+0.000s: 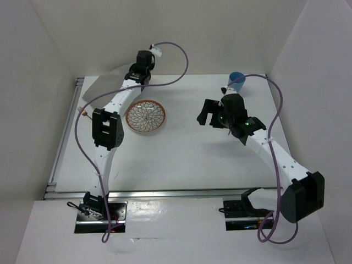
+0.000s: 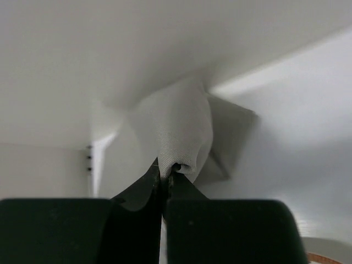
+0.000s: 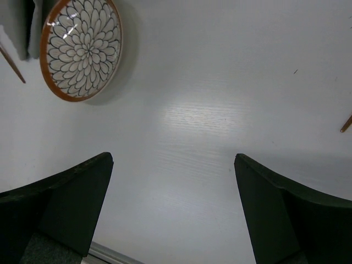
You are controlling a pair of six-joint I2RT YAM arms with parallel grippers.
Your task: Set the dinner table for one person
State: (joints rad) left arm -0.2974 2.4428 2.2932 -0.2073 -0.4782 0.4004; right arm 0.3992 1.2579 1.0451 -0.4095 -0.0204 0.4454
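1. right gripper (image 3: pixel 173 161): fingers spread wide with nothing between them, hovering over bare dinner table (image 1: pixel 181 159), right of centre. The table is the big white top filling the workspace ahead of both bases.
2. patterned plate (image 1: pixel 145 116): flat on the table, left of centre, just beside the left arm's elbow. The left wrist view shows only a sliver of its rim, bottom right corner.
3. thin reddish stick (image 3: pixel 12 63): near the table's left edge, left of the plate. It's too thin to identify. A second stick (image 3: pixel 346 124) is clipped by the right wrist view's edge.
4. left gripper (image 2: pixel 165 175): fingers clamped tight on a fold of the grey placemat (image 2: pixel 176 126), with the cloth bunched up at the pinch. From overhead the fingertips are hidden under the wrist.
5. Rest of the placemat lies at the far-left corner. Its outline is hard to make out.
6. blue cup (image 1: pixel 237 78): far edge of the table, right side. Its base is hidden behind the right arm.
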